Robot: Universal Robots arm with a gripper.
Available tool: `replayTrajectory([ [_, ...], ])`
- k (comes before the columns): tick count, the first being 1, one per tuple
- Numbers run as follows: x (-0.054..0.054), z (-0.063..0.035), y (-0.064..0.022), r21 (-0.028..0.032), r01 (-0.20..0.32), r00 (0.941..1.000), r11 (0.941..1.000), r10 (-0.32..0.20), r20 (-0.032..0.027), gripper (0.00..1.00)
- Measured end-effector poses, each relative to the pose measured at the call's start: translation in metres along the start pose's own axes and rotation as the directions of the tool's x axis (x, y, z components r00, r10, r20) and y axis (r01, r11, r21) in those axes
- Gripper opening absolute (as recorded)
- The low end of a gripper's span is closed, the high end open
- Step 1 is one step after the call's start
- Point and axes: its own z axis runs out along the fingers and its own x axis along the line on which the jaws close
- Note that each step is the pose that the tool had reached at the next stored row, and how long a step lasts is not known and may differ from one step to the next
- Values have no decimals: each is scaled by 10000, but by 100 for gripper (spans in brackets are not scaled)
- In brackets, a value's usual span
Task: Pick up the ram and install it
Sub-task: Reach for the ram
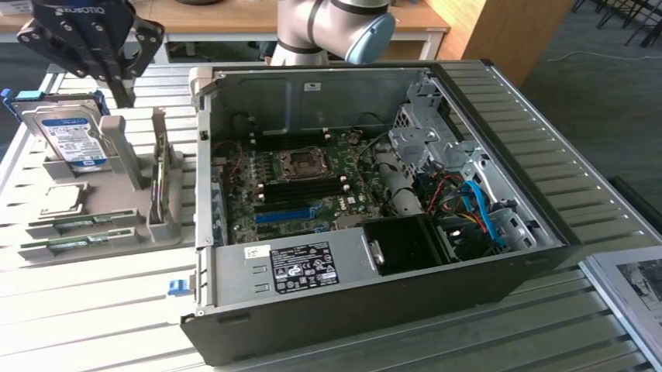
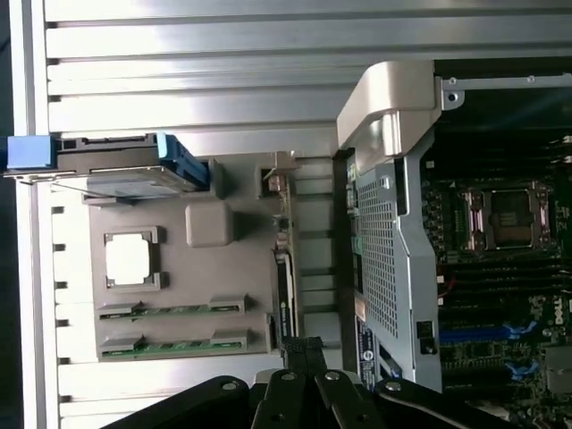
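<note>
Two green ram sticks stand on edge in the grey holder tray (image 1: 124, 232), one ram stick (image 1: 81, 225) (image 2: 172, 310) beside the other (image 1: 70, 246) (image 2: 172, 344). A third thin green board (image 1: 161, 190) (image 2: 284, 277) stands on edge in a slot of the same tray. My black gripper (image 1: 122, 98) (image 2: 302, 349) hangs above the tray's far end, near the hard drive, shut with nothing in it and well above the ram. The open computer case (image 1: 212, 101) lies on the exterior view's right, with its motherboard (image 1: 300, 190) (image 2: 500, 295) showing.
A silver hard drive (image 1: 67, 139) (image 2: 134, 170) with a blue-white label stands upright in the tray, and a square silver processor (image 1: 62, 200) (image 2: 131, 259) lies beside it. The case's raised grey walls and drive cage (image 1: 429, 132) ring the motherboard. A slatted metal table (image 1: 104, 310) carries everything.
</note>
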Motion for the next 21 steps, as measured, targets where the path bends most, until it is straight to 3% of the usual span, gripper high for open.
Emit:
replayTrajectory([
  [21, 680, 0, -51, -1, -1, 10000, 10000, 1, 0, 10],
])
